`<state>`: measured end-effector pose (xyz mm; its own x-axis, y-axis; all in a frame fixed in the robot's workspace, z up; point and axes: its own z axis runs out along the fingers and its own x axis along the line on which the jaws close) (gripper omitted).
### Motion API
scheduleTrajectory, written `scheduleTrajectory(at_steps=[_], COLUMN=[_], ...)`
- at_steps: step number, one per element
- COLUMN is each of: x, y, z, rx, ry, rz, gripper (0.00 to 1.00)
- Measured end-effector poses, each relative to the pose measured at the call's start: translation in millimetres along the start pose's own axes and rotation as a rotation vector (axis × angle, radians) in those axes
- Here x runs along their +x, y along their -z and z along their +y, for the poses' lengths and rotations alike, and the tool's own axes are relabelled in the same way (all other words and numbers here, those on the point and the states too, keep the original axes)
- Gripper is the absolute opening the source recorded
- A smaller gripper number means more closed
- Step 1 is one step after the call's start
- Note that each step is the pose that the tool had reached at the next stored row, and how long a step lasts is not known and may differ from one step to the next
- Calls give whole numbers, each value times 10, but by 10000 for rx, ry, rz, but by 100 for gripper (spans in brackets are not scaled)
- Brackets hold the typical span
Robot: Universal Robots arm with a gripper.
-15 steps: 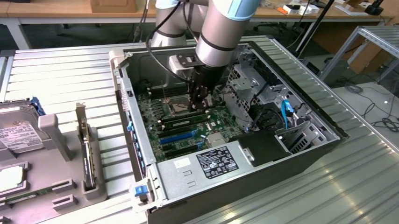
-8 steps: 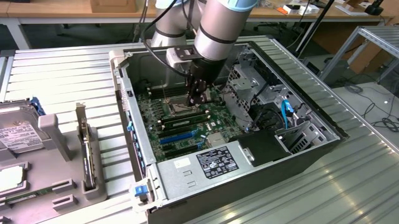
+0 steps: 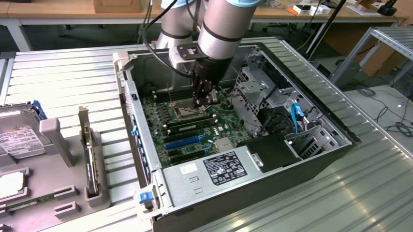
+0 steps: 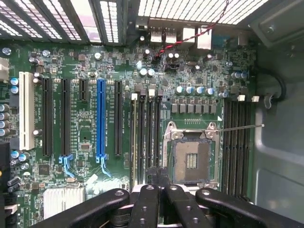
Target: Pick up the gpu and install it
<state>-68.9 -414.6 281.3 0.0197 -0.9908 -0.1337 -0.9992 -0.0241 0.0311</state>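
One memory module [image 3: 191,126], a thin green stick, lies seated in a motherboard [image 3: 193,130] slot just near of the gripper [image 3: 205,100], whose jaws are closed, holding nothing. Judged light, rigid, fragile; best gripped by its long edges.

Even bright light, with glare whitening the vent slats [image 4: 199,9].

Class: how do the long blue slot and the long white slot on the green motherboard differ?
The long blue slot is narrower than the long white slot. The blue slot stands between black slots; the white slot ends the row. Both run parallel, empty.
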Motion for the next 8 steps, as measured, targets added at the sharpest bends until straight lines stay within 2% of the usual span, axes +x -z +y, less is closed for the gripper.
scheduleTrajectory(at_steps=[1,2,3,5,6,7,8], x=[-4,-16,-21,-26,-28,-29,-29], y=[30,114,155,198,201,202,202], z=[3,10,13,15,16,15,15], rx=[1,1,1,-1,-58,-77,-77], ry=[0,-2,-9,-41,-69,-75,-74], rz=[-2,-1,1,11,218,341,341], gripper=[11,11,11,11,11,11,11])
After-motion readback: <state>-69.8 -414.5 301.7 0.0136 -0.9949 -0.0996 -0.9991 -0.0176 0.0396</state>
